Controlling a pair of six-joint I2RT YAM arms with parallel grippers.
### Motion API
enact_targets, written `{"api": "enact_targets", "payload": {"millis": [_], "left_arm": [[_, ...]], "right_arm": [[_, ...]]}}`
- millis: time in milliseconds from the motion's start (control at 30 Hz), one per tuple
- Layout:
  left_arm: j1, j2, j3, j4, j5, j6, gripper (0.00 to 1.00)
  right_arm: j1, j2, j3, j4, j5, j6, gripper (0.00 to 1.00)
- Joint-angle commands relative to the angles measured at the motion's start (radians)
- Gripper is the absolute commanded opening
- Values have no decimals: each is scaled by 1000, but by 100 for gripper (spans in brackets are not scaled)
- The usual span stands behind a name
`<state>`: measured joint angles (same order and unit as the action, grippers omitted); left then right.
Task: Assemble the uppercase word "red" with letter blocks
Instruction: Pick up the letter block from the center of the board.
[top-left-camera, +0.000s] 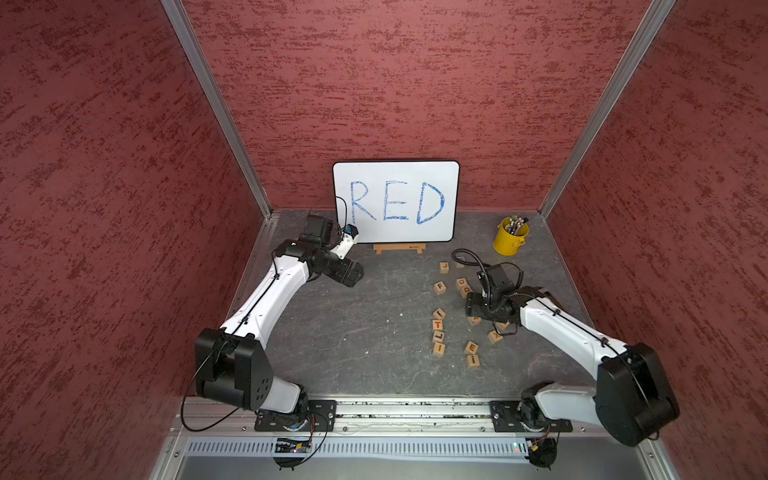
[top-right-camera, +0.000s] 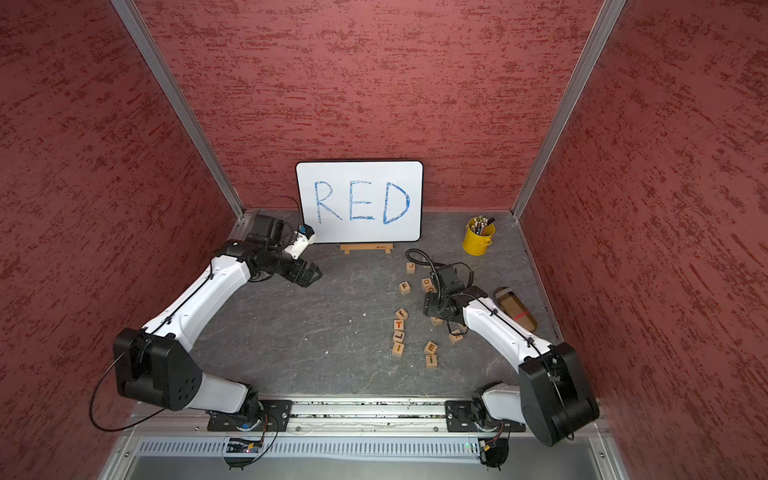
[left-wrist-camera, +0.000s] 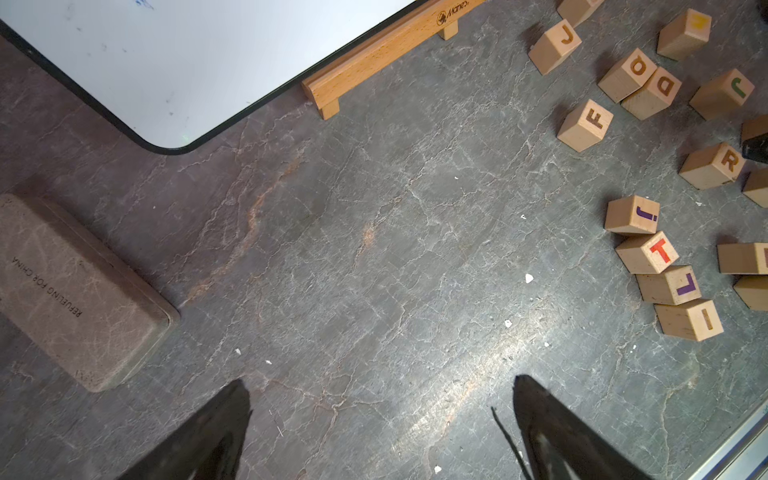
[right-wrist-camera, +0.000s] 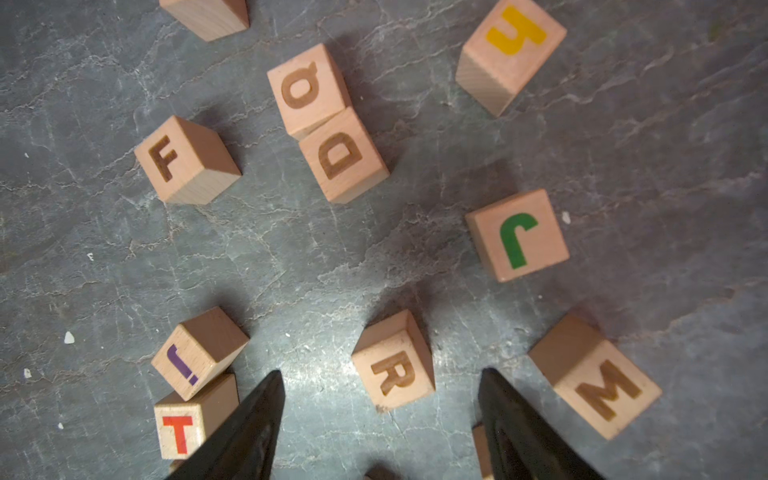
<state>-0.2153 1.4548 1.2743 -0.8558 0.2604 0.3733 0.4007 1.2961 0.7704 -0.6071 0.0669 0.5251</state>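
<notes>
The step in hand looks like the first pick, the R: the right gripper (right-wrist-camera: 380, 376) hangs low over the scattered cubes with its jaws spread and empty. In its wrist view the R block (right-wrist-camera: 395, 365) sits between the two fingertips, touching neither. No letter is set in line yet. The D block (right-wrist-camera: 343, 156) lies a little farther off, pressed against a Q block (right-wrist-camera: 309, 89). The E block (top-left-camera: 471, 347) lies nearer the front edge, just beside an i block (top-left-camera: 473, 360). The left gripper (left-wrist-camera: 382, 382) is released wide and holds nothing, over bare table (left-wrist-camera: 374, 249) near the whiteboard (top-left-camera: 395, 199). The next move probably calls for lowering the right jaws squarely over the R. The cube stands turned against the line of the fingers, so a small wrist twist would help the pads meet flat faces and not corners. There is little room: the M block (right-wrist-camera: 598, 382) is close to one finger and the T block (right-wrist-camera: 180, 432) close to the other, so a careless descent could knock either. Once gripped, the R would go to the open table in front of the whiteboard, leaving room beside it for E and D.
</notes>
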Motion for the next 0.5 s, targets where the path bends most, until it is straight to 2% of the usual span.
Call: {"api": "enact_targets", "payload": {"millis": [0, 467], "left_arm": [[-9, -4, 5, -5, 17, 12, 99], [-13, -34, -41, 12, 7, 21, 100]], "right_arm": [[12, -16, -9, -6, 21, 32, 76], [17, 10, -30, 24, 13, 29, 75]]}}
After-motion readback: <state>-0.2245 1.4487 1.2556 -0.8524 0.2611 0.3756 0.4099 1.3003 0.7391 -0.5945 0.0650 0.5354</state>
